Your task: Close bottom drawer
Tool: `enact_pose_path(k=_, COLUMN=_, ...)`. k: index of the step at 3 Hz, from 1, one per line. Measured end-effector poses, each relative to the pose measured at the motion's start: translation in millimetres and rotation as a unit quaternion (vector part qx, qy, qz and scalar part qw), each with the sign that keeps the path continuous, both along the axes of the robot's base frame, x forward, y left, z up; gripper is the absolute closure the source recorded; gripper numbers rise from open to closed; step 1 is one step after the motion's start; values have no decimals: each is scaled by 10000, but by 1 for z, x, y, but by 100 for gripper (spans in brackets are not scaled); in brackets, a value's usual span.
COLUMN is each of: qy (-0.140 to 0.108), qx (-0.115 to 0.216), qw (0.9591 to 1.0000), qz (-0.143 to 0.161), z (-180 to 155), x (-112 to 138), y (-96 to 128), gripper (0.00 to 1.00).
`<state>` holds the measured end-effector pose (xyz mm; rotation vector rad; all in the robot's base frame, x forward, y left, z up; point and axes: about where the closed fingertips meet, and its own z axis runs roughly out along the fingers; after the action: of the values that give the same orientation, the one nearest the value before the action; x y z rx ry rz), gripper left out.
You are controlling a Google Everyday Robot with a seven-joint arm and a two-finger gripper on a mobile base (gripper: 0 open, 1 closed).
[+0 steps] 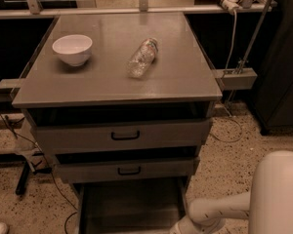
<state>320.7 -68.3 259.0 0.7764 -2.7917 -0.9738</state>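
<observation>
The bottom drawer [132, 204] of the grey metal cabinet stands pulled far out. Its plain grey tray shows below the two upper drawer fronts. Its front panel and handle lie below the picture's edge, out of view. My white arm [219, 211] reaches in from the lower right toward the tray's right side. My gripper [178, 228] is at the bottom edge beside the tray's right wall, mostly cut off.
The top drawer [124, 135] and middle drawer [129, 170] are each slightly ajar. A white bowl [72, 48] and a clear plastic bottle [142, 57] lie on the cabinet top. Cables run on the speckled floor on both sides. A dark cabinet [283, 67] stands at right.
</observation>
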Motion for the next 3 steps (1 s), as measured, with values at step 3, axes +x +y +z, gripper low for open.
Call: enact_pose_path(k=3, qy=-504, qx=346, qw=9843, qz=-1657, z=-55, x=49, y=-14, gripper=100)
